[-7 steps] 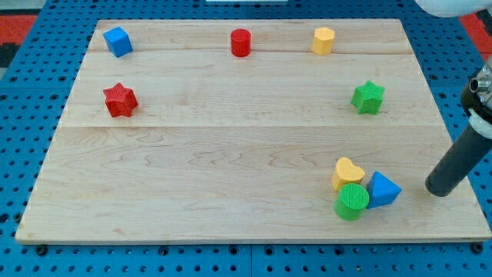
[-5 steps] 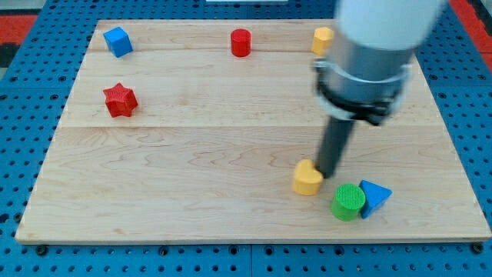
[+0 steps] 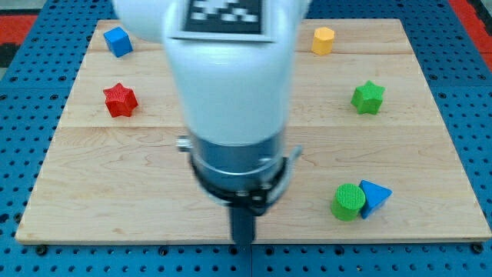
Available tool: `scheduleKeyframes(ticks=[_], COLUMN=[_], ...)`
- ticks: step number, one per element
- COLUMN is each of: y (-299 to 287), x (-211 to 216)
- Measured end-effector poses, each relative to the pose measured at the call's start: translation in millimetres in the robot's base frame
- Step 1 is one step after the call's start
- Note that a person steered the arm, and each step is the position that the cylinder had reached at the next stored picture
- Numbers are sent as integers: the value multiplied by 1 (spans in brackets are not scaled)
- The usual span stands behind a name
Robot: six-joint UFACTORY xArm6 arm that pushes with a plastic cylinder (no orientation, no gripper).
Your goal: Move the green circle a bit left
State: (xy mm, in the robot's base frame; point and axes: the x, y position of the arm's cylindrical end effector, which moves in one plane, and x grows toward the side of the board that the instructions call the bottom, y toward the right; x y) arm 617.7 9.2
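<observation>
Six blocks show: blue cube, red star, yellow hexagon, green star, blue triangle touching the green circle (bottom right). No pincer; my tip sits well left. No readable writing.

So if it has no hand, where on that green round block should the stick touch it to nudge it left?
It cannot grip, only push. I would press the green circle on its curved wall facing the view's right, low and centred. The blue triangle sits against that side, so my tip, now well off to the view's left near the board's bottom edge, probably has to come in from the lower right.
</observation>
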Motion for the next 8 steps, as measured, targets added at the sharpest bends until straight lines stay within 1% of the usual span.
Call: scheduleKeyframes(ticks=[1,2,3,4,6,7,8], y=[98,158,146,103,42,85,50], x=[-6,-18,-43,-61,-61,-39,-36])
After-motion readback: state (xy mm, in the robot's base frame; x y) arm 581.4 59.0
